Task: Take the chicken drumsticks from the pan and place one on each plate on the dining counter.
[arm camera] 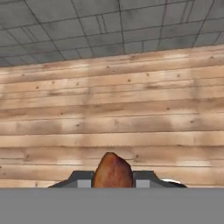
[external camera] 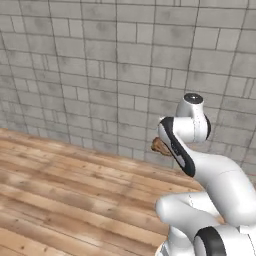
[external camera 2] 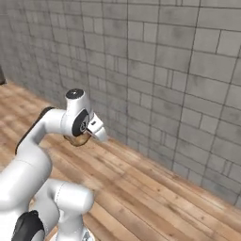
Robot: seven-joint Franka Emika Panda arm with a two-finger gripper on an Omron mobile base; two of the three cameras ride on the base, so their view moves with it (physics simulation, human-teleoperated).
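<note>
Left base view: white arm [external camera: 210, 175] folded up from the lower right, wrist turned away from the camera. Just past the wrist, a lumpy orange-brown chicken drumstick [external camera: 160, 146] peeking out at its left edge, held up in the air above the wooden plank floor [external camera: 65, 190]. Behind, a grey block wall [external camera: 100, 65].

Right base view: arm rising from the lower left, hand pointing down and to the right. Fingers [external camera 2: 79, 139] mostly hidden under the wrist, with the glossy brown drumstick [external camera 2: 78, 140] tucked just beneath it, well clear of the floor [external camera 2: 155, 197]. Grey wall [external camera 2: 179, 70] close behind.

Hand view: drumstick [arm camera: 112, 171] upright between the two dark fingers [arm camera: 78, 180], touching both, clamped tight on it. Beyond, floor planks [arm camera: 113, 109] running across, then the base of the wall [arm camera: 109, 26] at the top.
</note>
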